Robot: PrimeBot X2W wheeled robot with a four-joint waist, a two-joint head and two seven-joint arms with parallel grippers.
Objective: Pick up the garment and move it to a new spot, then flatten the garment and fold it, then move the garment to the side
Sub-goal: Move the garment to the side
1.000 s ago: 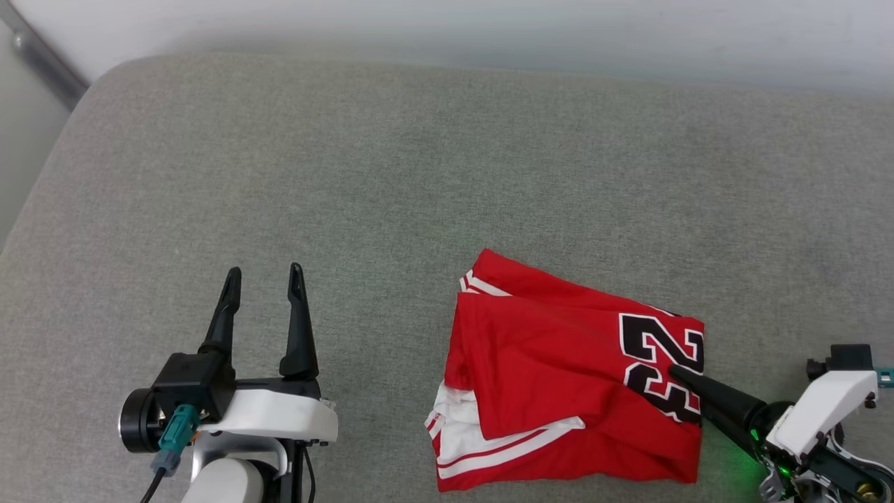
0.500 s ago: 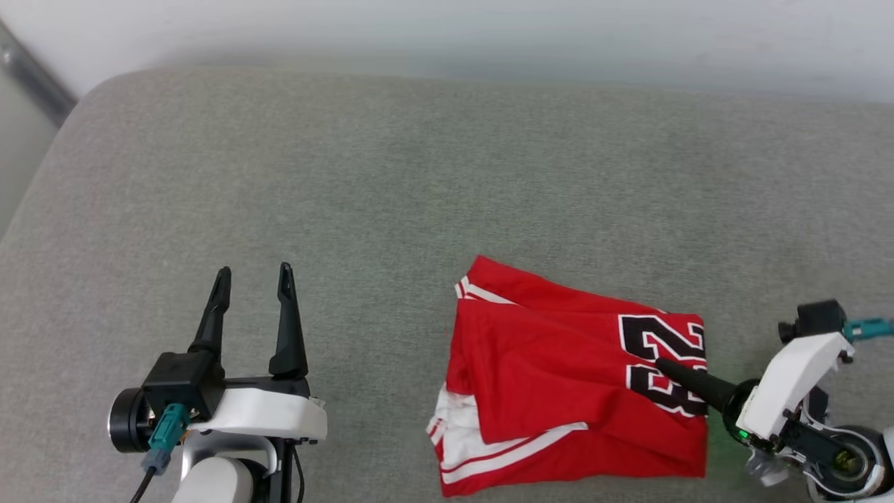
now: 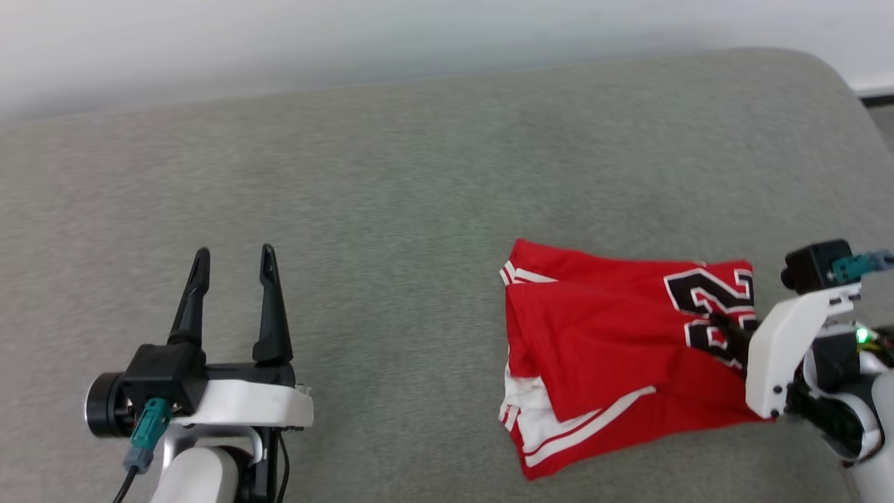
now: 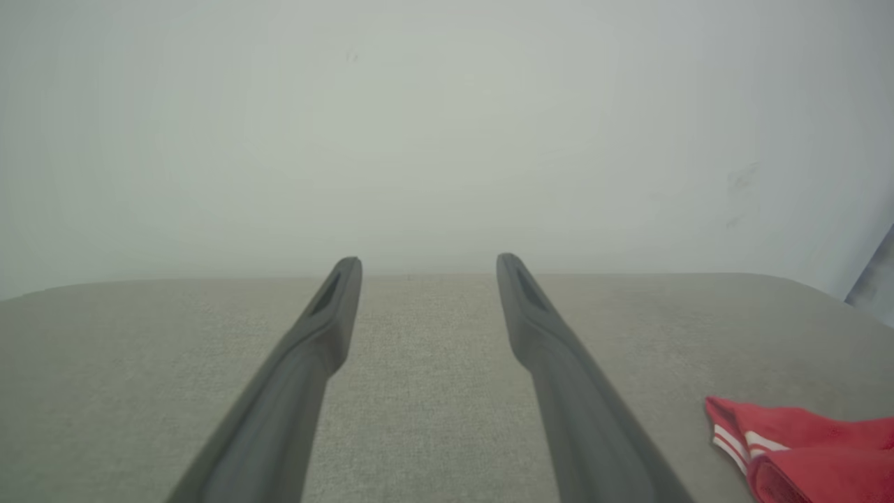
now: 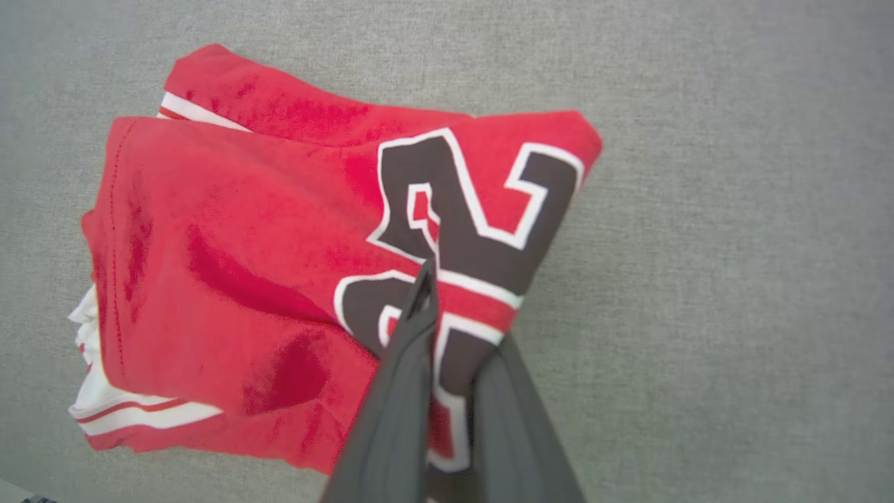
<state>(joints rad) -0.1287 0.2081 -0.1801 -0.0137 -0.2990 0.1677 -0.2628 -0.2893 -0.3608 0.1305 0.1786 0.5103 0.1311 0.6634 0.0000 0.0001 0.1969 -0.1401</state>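
While right jaws pinch the garment (image 3: 601,342) edge, bare cushion (image 3: 391,202) spreads left.

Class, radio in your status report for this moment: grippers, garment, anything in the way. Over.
Left gripper open, holding nothing. Right gripper shut on folded garment at its number print. Nothing seen in the way.

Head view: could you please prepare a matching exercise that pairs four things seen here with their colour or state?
Things:
1. left gripper
2. right gripper
3. garment
4. number print

States:
A. black with a white outline
B. shut on the garment
C. open, holding nothing
D. red, folded

Pairs: 1-C, 2-B, 3-D, 4-A
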